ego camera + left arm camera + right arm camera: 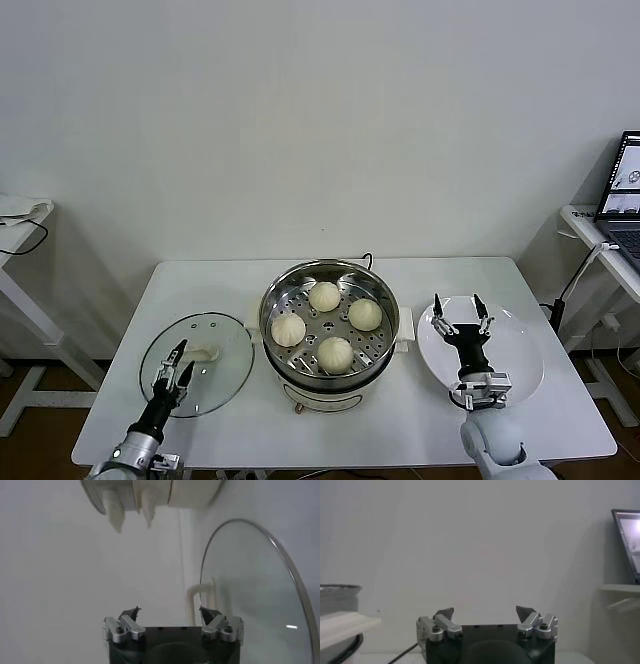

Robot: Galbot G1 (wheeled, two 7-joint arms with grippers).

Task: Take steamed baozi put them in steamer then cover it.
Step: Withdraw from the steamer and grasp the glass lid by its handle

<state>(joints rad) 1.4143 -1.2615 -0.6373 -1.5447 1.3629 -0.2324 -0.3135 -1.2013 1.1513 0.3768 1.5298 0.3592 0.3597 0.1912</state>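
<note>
Several cream-white baozi [324,296] sit on the perforated tray inside the shiny steamer [279,295] at the table's middle. The clear glass cover [222,385] with its cream handle [206,353] lies flat on the table to the left of the steamer. It also shows in the left wrist view [250,595]. My left gripper [178,359] is open and hovers over the cover, just beside its handle [197,592]. My right gripper [460,315] is open and empty above the white plate [520,360], right of the steamer.
The steamer stands on a white base with side handles [406,340]. Its edge shows in the right wrist view [337,622]. A laptop [626,190] stands on a side table at the far right. Another side table [20,215] is at the far left.
</note>
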